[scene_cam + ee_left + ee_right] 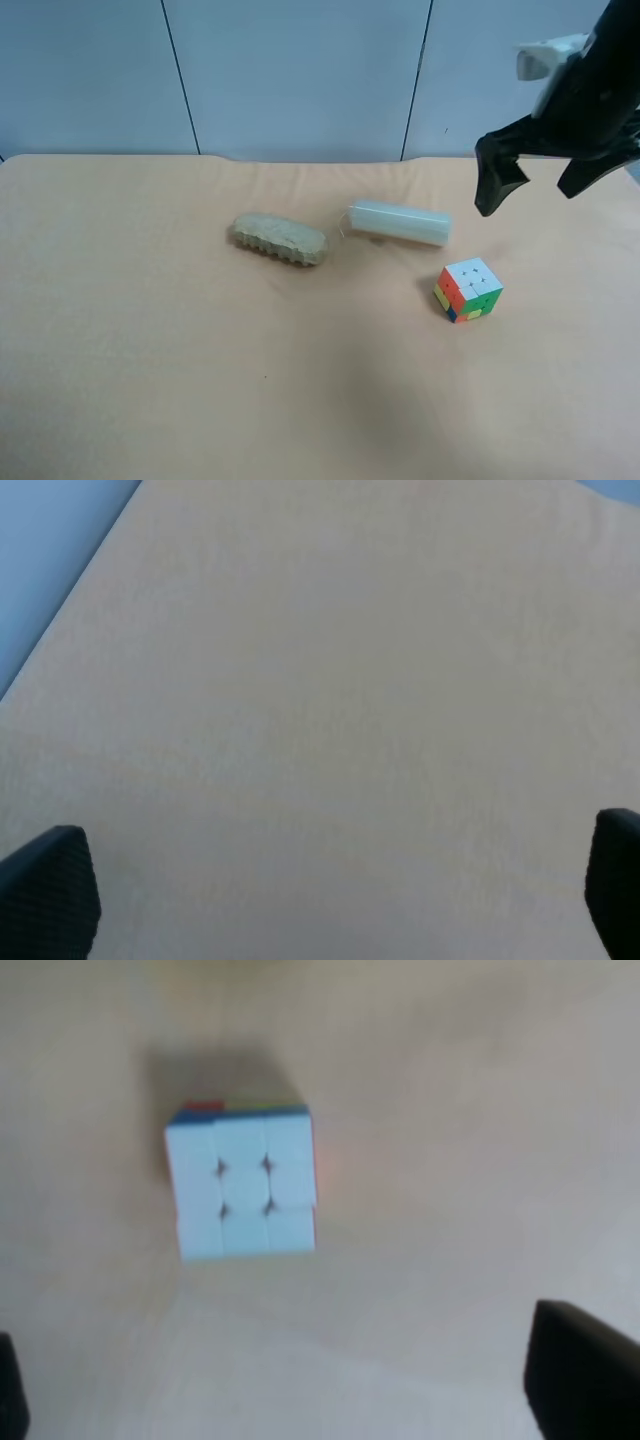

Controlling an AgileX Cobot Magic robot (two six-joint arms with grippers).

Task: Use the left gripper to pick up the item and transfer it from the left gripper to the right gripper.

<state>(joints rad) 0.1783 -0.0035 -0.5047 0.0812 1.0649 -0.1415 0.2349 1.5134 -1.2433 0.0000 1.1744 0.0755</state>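
Note:
The item, a small puzzle cube [468, 288] with a white top and red, green, orange and yellow sides, sits on the tan table at the right. In the right wrist view the cube [243, 1182] shows from above, white face up. The right gripper [540, 175] hangs open and empty in the air above and behind the cube; its fingertips [585, 1370] show wide apart in the right wrist view. The left gripper [330, 890] is open and empty over bare table. It is out of the exterior high view.
A tan ridged oblong lump [280, 239] lies near the table's middle. A white cylinder [398, 222] lies on its side between the lump and the cube. A blue panelled wall [300, 70] stands behind the table's far edge.

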